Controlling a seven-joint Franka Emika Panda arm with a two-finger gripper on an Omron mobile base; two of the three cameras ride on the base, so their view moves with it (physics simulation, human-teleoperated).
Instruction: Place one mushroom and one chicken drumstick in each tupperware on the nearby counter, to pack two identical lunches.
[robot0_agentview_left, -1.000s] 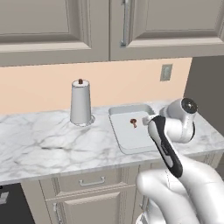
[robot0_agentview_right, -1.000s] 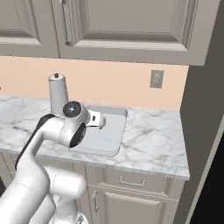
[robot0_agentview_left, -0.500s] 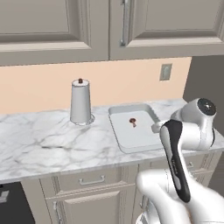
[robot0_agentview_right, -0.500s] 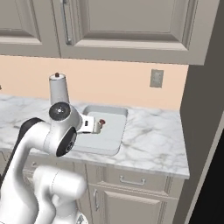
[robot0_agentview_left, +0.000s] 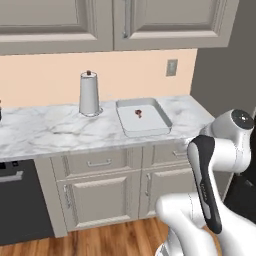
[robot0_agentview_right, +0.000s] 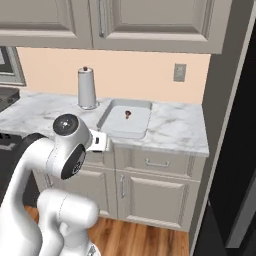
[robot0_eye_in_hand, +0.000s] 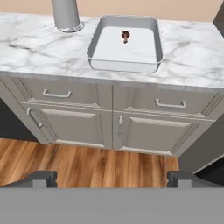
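Observation:
A light grey tupperware rests on the white marble counter. Inside it, near the far wall, lies one tiny mushroom with a reddish-brown cap. My gripper is open and holds nothing. It hangs well back from the counter, in front of the cabinets, and looks down at the tray from a distance. In the right base view the hand pokes out beside the arm's round joint. The chicken drumstick is out of view.
A tall grey cylinder with a brown knob stands left of the tray. Grey-beige drawers and doors sit under the counter, above a wood floor. A dark appliance is at the left, a dark tall unit at the right.
The whole picture has shifted: the base has backed away from the counter, so cabinets and floor now show. The arm has drawn back with it. The gripper stays open.

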